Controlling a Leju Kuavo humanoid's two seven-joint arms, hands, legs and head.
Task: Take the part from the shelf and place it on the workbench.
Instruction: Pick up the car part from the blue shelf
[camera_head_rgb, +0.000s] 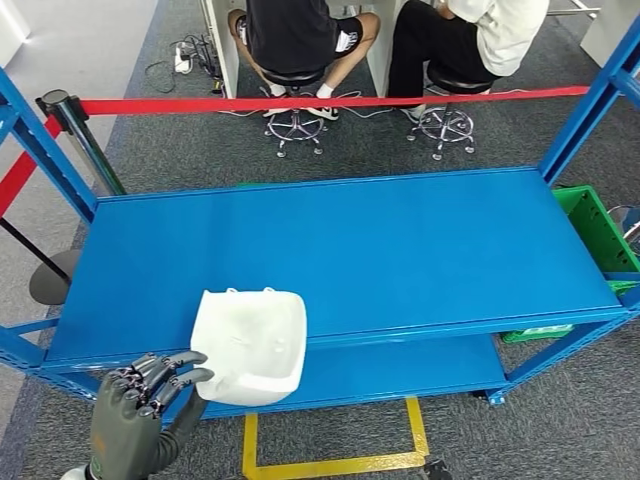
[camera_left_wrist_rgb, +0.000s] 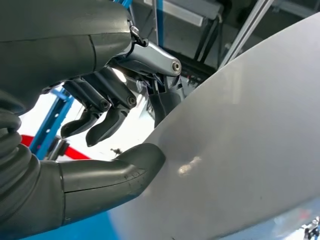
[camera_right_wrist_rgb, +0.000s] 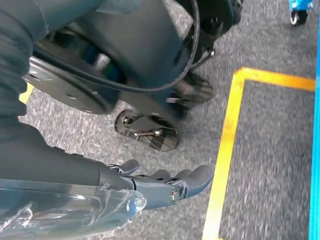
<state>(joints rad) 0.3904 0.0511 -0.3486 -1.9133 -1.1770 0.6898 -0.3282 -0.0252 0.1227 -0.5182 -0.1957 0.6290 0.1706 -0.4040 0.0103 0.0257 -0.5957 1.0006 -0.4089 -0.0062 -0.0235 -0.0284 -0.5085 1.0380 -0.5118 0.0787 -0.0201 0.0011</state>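
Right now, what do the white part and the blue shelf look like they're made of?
White part: probably moulded plastic, smooth, semi-gloss; soft highlights, rounded edges. Blue shelf: apparently painted sheet metal, satin; flat panel, even sheen. The left hand is at the part's edge.

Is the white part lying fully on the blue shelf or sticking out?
Sticking out: the white part overhangs the blue shelf's front edge.
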